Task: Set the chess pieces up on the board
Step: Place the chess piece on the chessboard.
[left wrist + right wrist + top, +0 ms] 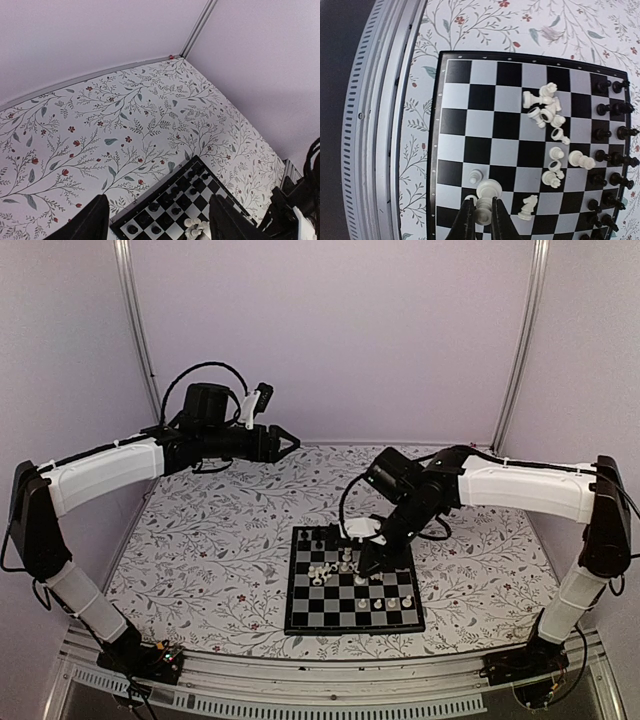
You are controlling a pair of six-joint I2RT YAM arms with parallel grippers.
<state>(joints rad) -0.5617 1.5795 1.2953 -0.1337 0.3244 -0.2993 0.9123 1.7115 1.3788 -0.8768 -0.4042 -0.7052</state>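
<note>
floral cloth (200, 540) over the table, grey leaves and small red flowers on white. pale lilac walls (330, 330) on three sides. perforated metal rail (380, 125) along the near edge.

board (310, 618) lies flat on the cloth, front centre, a little toward the right arm. black and pale grey squares, thin black border.

chess pieces (581, 160) are tiny plastic, each smaller than a square. black pieces (612, 150) stand in two rows along the board's far edge. cream heap (547, 107) around mid-board, several tipped on their sides and touching. four cream pawns stand in a row toward the near side, a cream knight (527, 207) near them.

right gripper (481, 220) low over the near part of the board, fingers (465, 222) clamped on a cream piece (486, 192) held up off the board.

left gripper (159, 220) high above the table's far left, fingers (95, 220) apart, nothing between them.
</note>
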